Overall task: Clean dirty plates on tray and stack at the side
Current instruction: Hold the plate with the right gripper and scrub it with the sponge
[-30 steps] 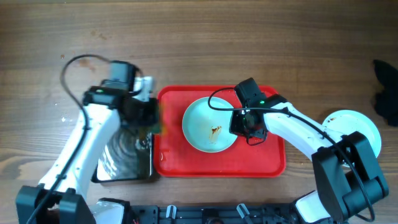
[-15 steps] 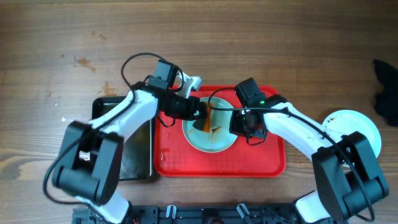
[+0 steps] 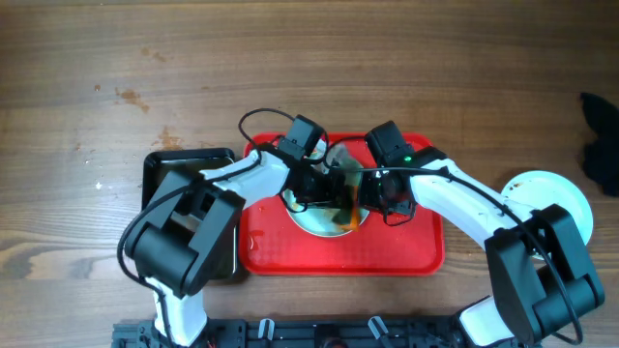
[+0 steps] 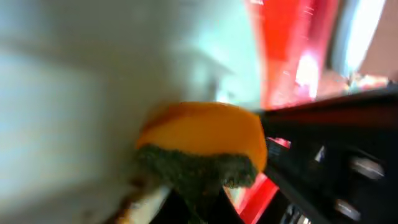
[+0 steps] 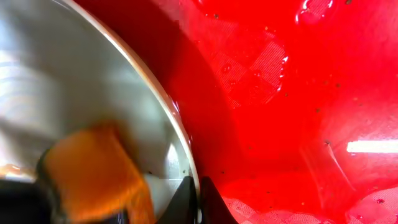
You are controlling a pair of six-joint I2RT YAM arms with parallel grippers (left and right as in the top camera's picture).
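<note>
A pale blue-white plate (image 3: 311,215) lies on the red tray (image 3: 406,249). My left gripper (image 3: 340,198) is shut on an orange sponge with a green scouring side (image 3: 354,215) and presses it on the plate; it also shows in the left wrist view (image 4: 205,146), against the plate (image 4: 93,93). My right gripper (image 3: 375,200) is shut on the plate's right rim; in the right wrist view its fingers (image 5: 198,196) pinch the rim (image 5: 158,112) over the wet tray (image 5: 292,106). A second plate (image 3: 551,193) lies on the table at the right.
A black glossy tray (image 3: 193,256) lies left of the red tray, partly under my left arm. A dark object (image 3: 602,140) sits at the right edge of the wooden table (image 3: 290,68).
My left gripper has come from over the black tray to the right with the sponge, onto the plate. My right gripper has stayed on the plate's rim.
</note>
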